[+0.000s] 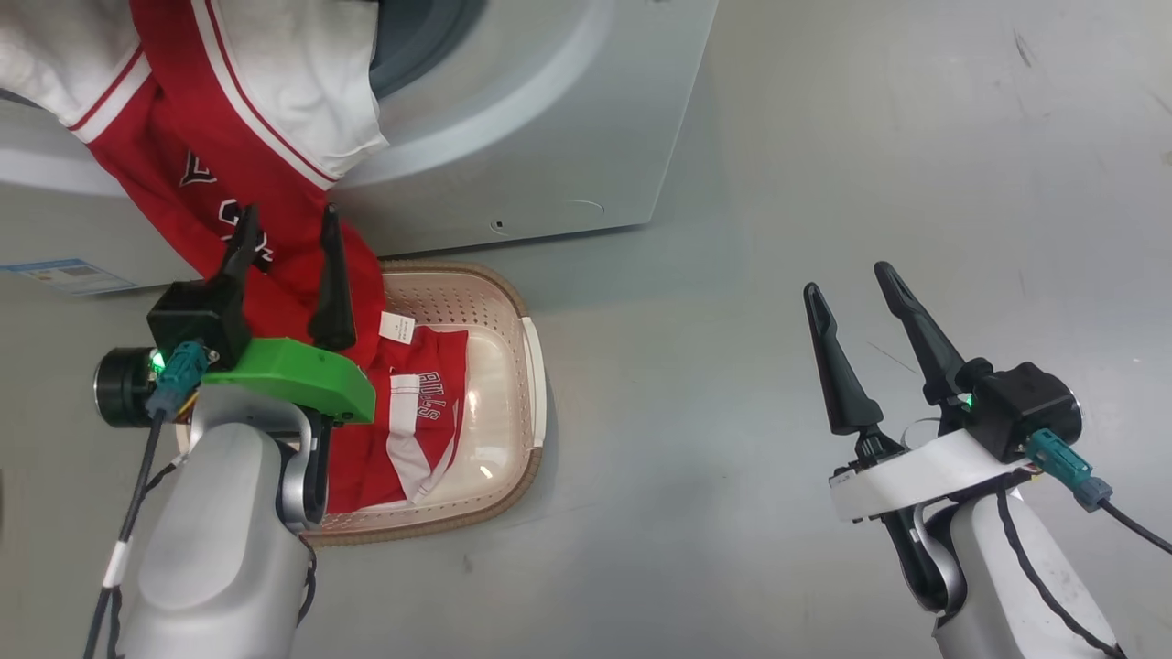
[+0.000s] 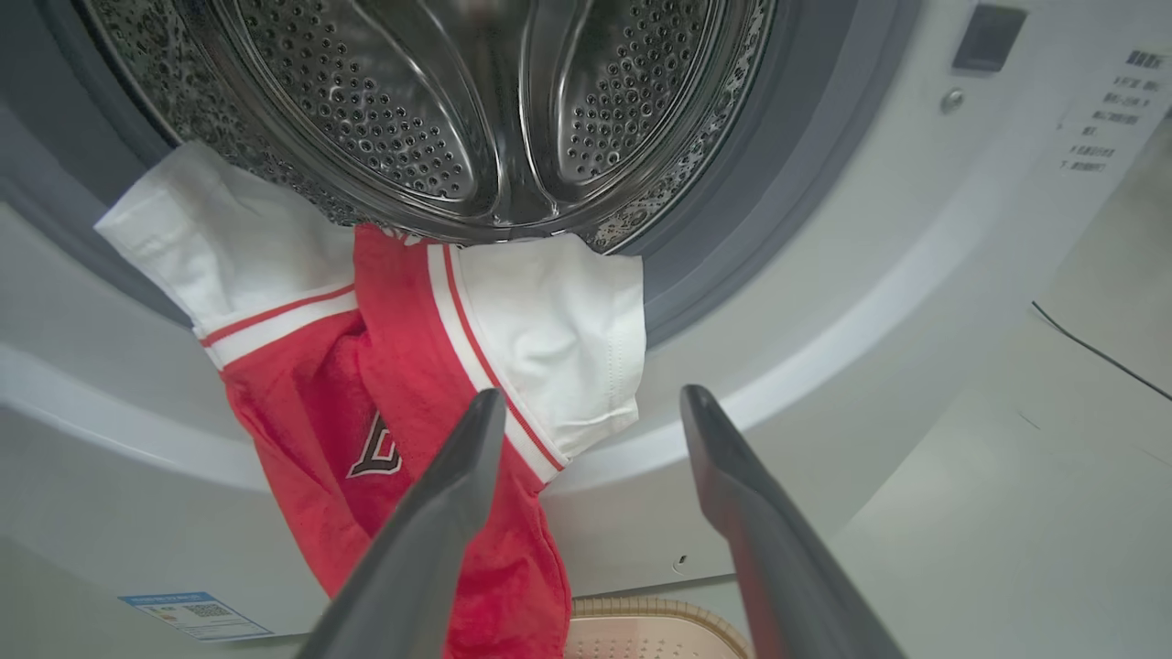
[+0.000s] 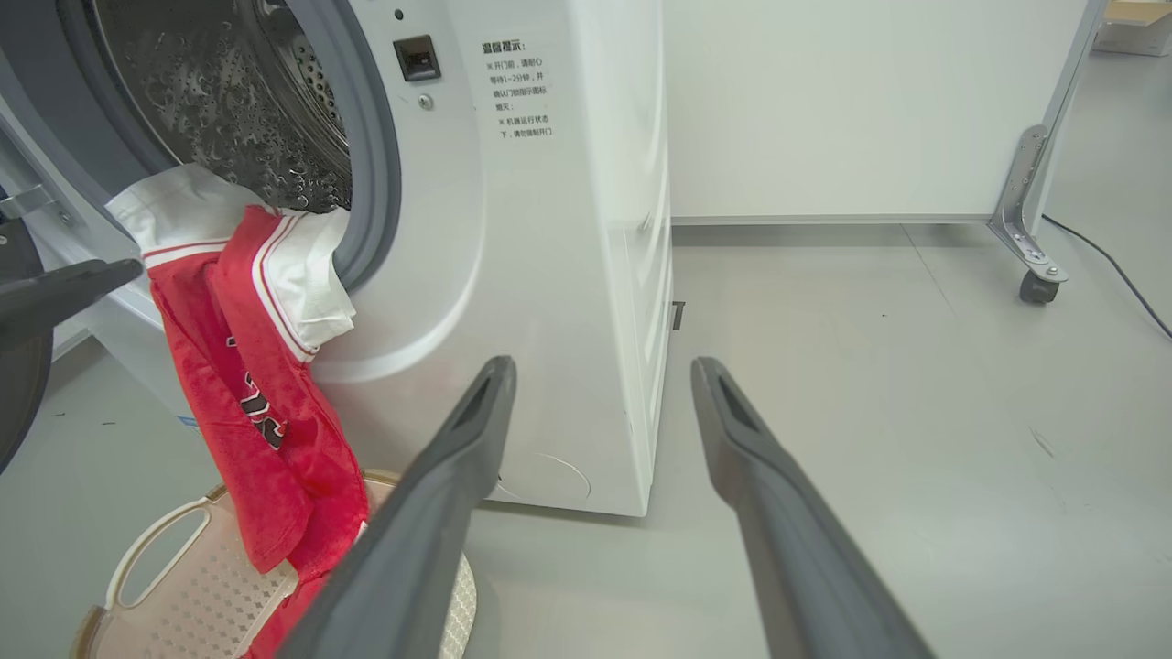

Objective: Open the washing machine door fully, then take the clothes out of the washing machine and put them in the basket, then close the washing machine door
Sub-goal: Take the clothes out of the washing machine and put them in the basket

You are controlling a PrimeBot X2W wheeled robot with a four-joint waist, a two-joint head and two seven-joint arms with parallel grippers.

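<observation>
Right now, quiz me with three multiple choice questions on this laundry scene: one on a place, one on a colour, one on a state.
1. Where does the basket stand?
A. on the floor in front of the washing machine
B. on a shelf
C. on a chair

2. What colours are the clothes hanging out of the drum?
A. blue and yellow
B. red and white
C. all black

3. How is the left gripper?
A. shut tight
B. shut on a handle
C. open

Answers: A, its rim lies on the floor below the machine's front; B, red cloth with white panels and stripes; C, its two fingers stand wide apart.
</observation>
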